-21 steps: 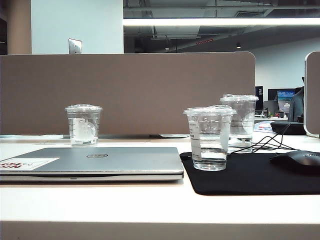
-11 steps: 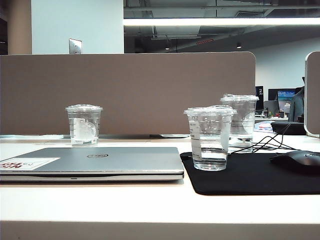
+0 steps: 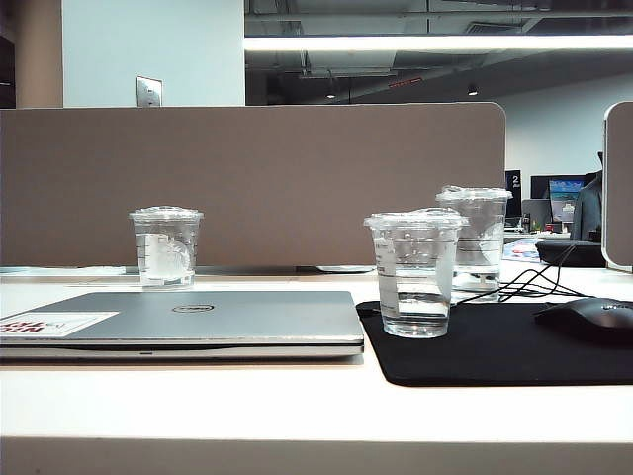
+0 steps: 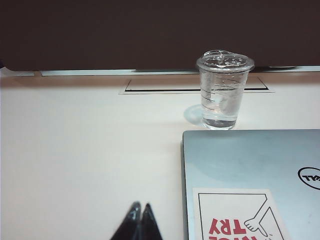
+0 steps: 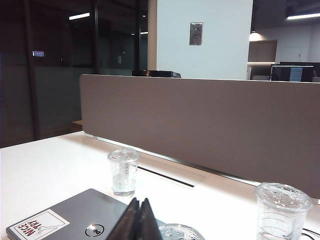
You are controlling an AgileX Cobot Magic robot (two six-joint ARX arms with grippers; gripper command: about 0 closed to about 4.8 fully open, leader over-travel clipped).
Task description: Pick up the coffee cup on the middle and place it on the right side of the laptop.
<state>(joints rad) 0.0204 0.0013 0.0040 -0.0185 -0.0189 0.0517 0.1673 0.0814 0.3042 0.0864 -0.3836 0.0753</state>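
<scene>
Just ahead of the right gripper (image 5: 139, 220), whose fingers are clenched together on nothing, the rim of the coffee cup (image 5: 178, 233) shows at the frame edge; the cup stands upright on the black mat (image 3: 495, 346), just beside the laptop (image 3: 198, 322) on its right. Judgement: grasp not begun, and the jaws must part before they can take the cup. Further out from this gripper are the taller cup (image 5: 282, 210), off to the side, and the logo cup (image 5: 123, 171) beyond the laptop's far edge.

The left gripper (image 4: 138, 222) is also pinched closed and empty, hovering over bare table (image 4: 90, 160) beside the laptop's sticker (image 4: 237, 215) corner; the logo cup is ahead of it. It appears parked clear of the work.

Surface: pale desk, mat carrying a mouse (image 3: 593, 319) with cables trailing behind. A brown partition (image 3: 247, 183) closes the desk's far edge. Room beyond: open office, strip lighting, distant monitors.
</scene>
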